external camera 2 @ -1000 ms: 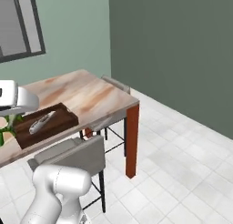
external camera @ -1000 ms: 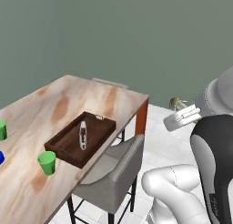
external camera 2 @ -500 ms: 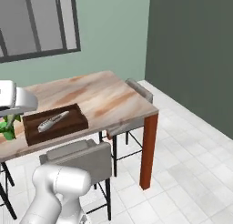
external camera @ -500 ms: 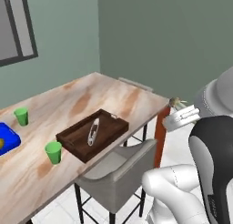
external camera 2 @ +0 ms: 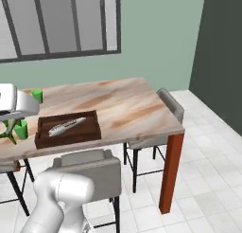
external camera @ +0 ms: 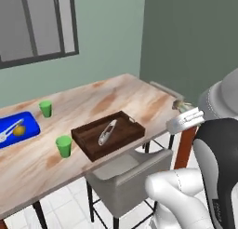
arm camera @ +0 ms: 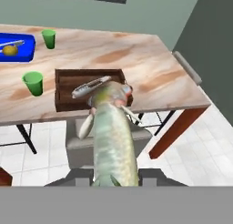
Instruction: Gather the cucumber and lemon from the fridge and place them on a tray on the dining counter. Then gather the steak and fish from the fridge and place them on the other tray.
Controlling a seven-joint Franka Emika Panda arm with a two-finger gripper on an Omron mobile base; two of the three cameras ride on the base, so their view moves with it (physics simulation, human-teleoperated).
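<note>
Dark brown wooden tray [external camera: 90, 142] on the marble-topped dining counter [external camera 2: 127, 109] holds a slim silvery object [external camera: 108, 131], hard to identify. Blue tray [external camera: 25, 130] carries a yellow lemon [external camera: 18, 129]. Two green cups [arm camera: 33, 82] stand nearby. Off the counter's edge, the gripper [arm camera: 110, 182] clamps a pale green fish [arm camera: 113, 141] between its fingertips.

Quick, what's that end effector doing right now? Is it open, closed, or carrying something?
End effector: closed on the fish, held short of the dining counter.
</note>
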